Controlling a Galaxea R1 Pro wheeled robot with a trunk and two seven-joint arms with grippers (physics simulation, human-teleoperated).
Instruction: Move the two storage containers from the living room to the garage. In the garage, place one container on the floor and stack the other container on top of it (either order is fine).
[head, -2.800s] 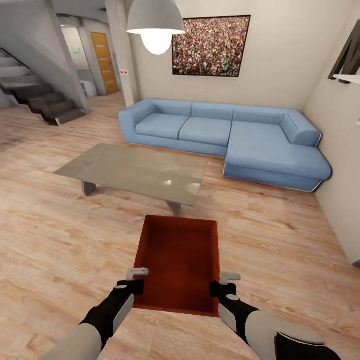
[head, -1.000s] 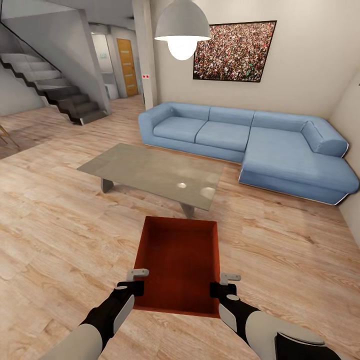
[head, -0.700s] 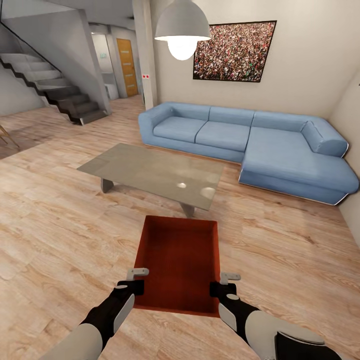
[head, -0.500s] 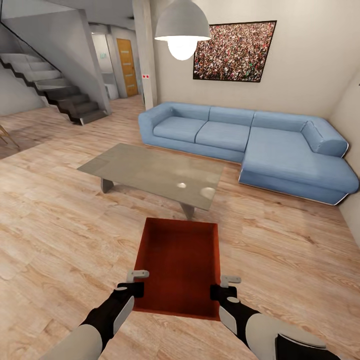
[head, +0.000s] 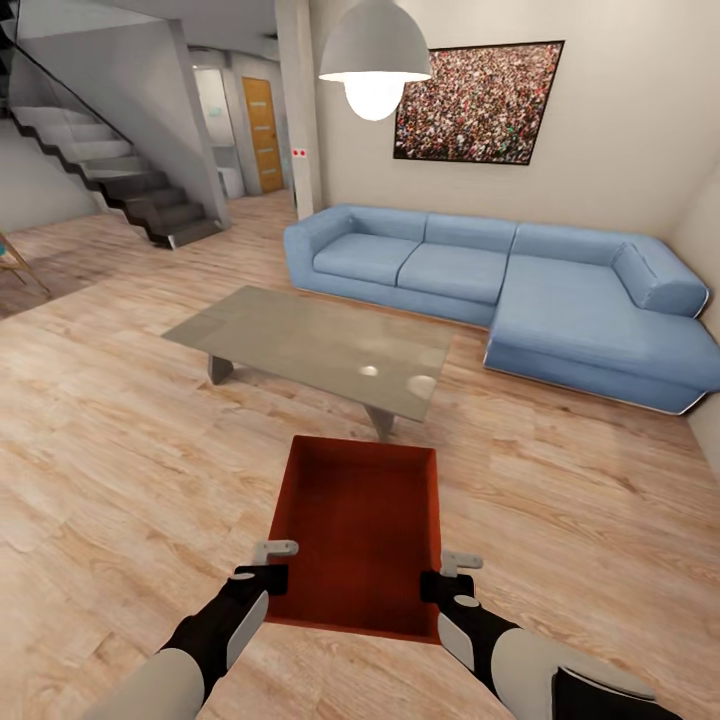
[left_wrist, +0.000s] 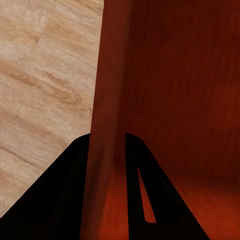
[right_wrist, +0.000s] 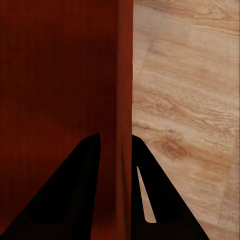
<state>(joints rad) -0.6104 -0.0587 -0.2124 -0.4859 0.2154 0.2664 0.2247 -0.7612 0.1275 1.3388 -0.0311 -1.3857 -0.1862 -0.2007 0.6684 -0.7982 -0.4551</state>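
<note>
Lower centre of the head view: one storage container (head: 355, 530), orange-red and empty, is carried above the wood-plank floor (head: 120, 480). The left pincer (head: 268, 560) is clenched on its left wall, one finger either side of that wall in the left wrist view (left_wrist: 107, 165); the right pincer (head: 450, 572) likewise grasps the right wall (right_wrist: 122, 150). Mid-frame beyond: glass coffee table (head: 310, 345), nothing on it. Further, upper right: blue sofa (head: 500, 290), picture (head: 478, 102) and lamp (head: 375, 55). Upper left: stairs (head: 110, 185) and a wooden door (head: 261, 135). Assessment: robot remains in the living room; first container lifted only. Transport to garage, floor placement, second container and stacking all outstanding
</note>
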